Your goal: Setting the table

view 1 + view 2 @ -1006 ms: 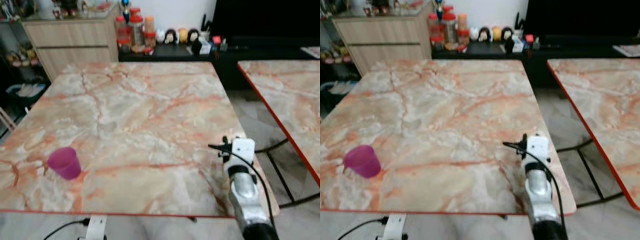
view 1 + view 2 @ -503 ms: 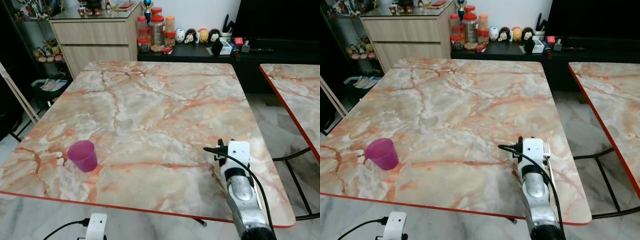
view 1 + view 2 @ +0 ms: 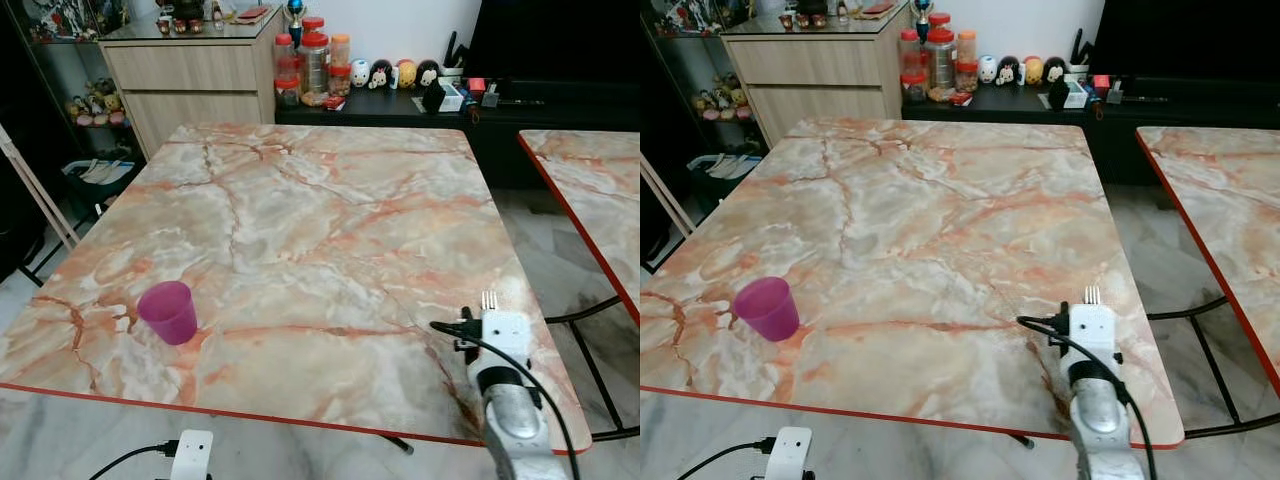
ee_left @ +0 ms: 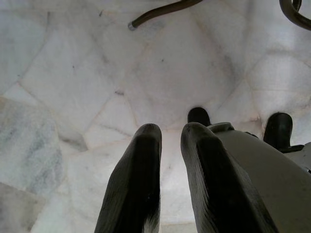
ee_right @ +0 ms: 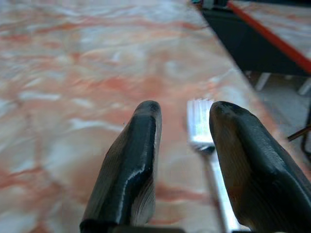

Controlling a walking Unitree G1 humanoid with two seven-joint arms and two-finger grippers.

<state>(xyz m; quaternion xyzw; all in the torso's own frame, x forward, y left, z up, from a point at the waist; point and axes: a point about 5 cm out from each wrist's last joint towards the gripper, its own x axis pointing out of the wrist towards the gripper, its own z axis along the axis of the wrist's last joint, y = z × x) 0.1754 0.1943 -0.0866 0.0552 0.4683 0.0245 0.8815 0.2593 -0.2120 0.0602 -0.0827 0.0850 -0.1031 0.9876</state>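
A marble-patterned counter [image 3: 300, 230] with a thin red edge is seen from above by the head camera. A purple plastic cup [image 3: 168, 312] stands upright at about 8 o'clock on the counter, near the front-left corner and well apart from everything else.

The right hand [image 5: 182, 141] is at about 4 o'clock, low over the counter close to its right edge. In the right wrist view its two black fingers [image 5: 131, 165] are spread apart, and a silver fork [image 5: 201, 128] lies flat on the marble between them, tines pointing away from the robot. The fingers do not appear to press the fork. In the head view only the tines [image 3: 489, 299] poke out beyond the white wrist housing.

The left hand [image 4: 170, 160] hangs idle over the pale tiled floor [image 4: 97, 73], fingers nearly together with a narrow gap, holding nothing.

Risks, as a judgement: the fork lies close to the counter's right edge, so a sideways brush from a finger as the hand lifts could slide it over the edge onto the floor. A flat fork on smooth marble slips easily, and a finger snagging the handle could spin it out of line. The black cable [image 3: 470, 335] looping beside the wrist could also drag over the fork. The cup is too far away to be disturbed.
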